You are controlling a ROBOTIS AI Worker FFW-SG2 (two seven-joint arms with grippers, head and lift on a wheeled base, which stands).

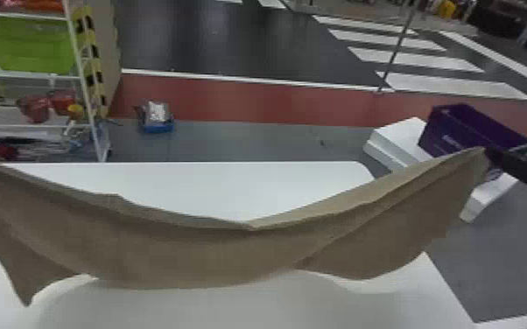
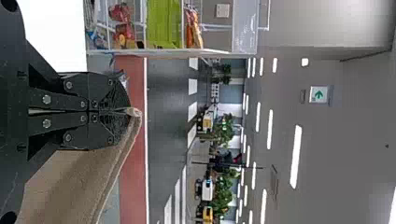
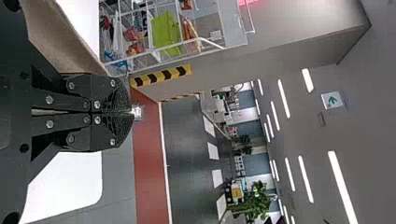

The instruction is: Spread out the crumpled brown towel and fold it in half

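Two grips: my left gripper (image 2: 128,112) and right gripper (image 1: 491,154) closed on towel (image 1: 188,251). Head view, upper left: blue tray (image 1: 158,127), white item (image 1: 157,111) inside; right: purple bin (image 1: 446,136).

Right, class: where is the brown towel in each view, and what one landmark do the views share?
Head view: the brown towel sags across the picture over the white table.
Left wrist view: it hangs from the closed left fingers.
Right wrist view: it is beside the right fingers.
Shared landmark: the green bin.

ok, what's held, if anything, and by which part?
Brown towel, by its upper ends: one in left end effector, one in right end effector.
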